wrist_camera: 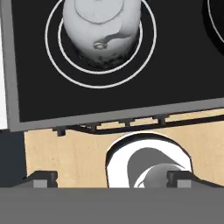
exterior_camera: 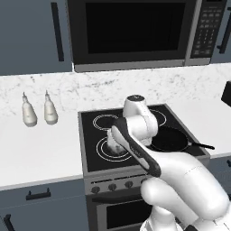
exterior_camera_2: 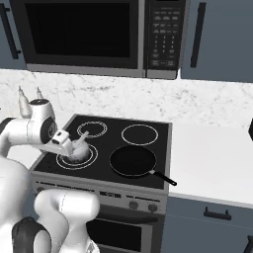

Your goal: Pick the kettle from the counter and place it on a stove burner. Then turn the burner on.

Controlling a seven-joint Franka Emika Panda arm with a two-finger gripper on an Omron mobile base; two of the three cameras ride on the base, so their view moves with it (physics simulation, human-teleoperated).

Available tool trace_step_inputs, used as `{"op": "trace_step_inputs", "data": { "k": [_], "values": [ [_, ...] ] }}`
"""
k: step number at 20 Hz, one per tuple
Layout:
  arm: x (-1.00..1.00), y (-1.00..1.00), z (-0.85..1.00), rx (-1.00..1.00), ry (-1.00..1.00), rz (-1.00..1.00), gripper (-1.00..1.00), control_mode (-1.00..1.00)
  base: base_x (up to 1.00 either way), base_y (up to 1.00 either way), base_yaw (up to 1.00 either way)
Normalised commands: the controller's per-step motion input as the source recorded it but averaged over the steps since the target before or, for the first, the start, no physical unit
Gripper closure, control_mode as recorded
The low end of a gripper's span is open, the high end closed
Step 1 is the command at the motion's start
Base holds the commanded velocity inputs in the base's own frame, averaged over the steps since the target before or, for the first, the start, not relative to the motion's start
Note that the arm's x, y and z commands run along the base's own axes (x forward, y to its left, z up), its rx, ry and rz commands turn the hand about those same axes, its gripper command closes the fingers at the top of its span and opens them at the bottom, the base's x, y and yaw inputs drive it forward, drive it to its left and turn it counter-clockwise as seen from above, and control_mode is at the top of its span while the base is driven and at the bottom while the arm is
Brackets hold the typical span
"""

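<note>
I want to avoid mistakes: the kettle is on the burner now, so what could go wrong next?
The open gripper hangs near the knobs, set close together; it may turn the wrong one. The pan sits beside the kettle: its burner might heat instead. The arm could also bump the kettle.

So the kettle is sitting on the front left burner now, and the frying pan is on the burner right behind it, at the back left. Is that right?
Not quite. The kettle does sit on the front left burner, but the frying pan is beside it on the front right burner, not behind it. The right base view shows this best; the back left ring is bare.
</note>
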Motion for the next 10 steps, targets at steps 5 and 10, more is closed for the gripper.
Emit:
{"op": "trace_step_inputs", "data": {
  "k": [5, 10],
  "values": [
    [-0.58, 0.73, 0.0, -0.02, -0.13, 0.0, -1.0, -1.0, 0.0, 0.0, 0.0],
    [-0.45, 0.52, 0.0, 0.0, -0.19, 0.0, -1.0, -1.0, 0.0, 0.0, 0.0]
  ]
}}
